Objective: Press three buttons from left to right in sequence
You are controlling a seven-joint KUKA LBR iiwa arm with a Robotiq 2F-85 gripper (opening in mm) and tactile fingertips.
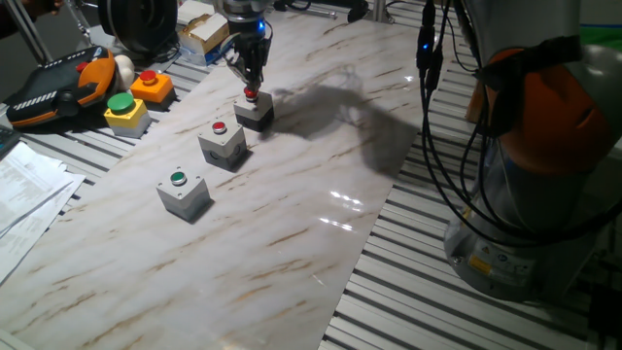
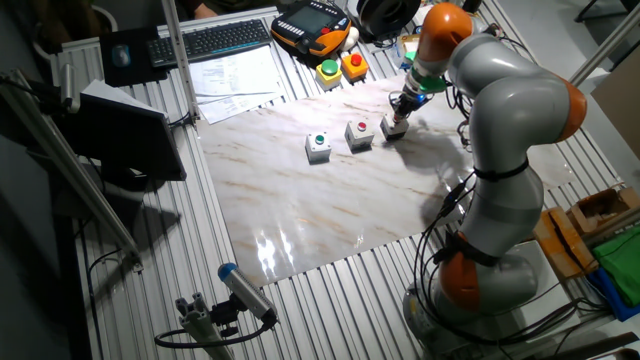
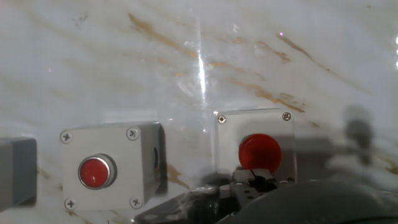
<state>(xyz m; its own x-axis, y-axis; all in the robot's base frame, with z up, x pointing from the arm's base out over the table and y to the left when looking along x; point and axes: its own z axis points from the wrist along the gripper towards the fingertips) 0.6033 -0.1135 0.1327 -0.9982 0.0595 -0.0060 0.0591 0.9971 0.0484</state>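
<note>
Three light-grey button boxes stand in a diagonal row on the marble board (image 1: 292,224). The near box (image 1: 184,192) has a green button, the middle box (image 1: 223,143) a red one, the far box (image 1: 255,110) a red one. My gripper (image 1: 251,86) points straight down on the far box, its tips touching the red button (image 1: 251,94). The fingers are shut, tips together. In the other fixed view my gripper (image 2: 400,112) is over the rightmost box (image 2: 392,126). The hand view shows that red button (image 3: 259,151) right at my fingertips (image 3: 242,178), with the middle box (image 3: 112,168) to its left.
A yellow box with a big green button (image 1: 124,112) and an orange box with a red button (image 1: 151,87) sit off the board at the back left, by a teach pendant (image 1: 58,87). Papers (image 1: 29,185) lie at the left. The arm's base (image 1: 544,165) and cables (image 1: 437,117) stand at the right.
</note>
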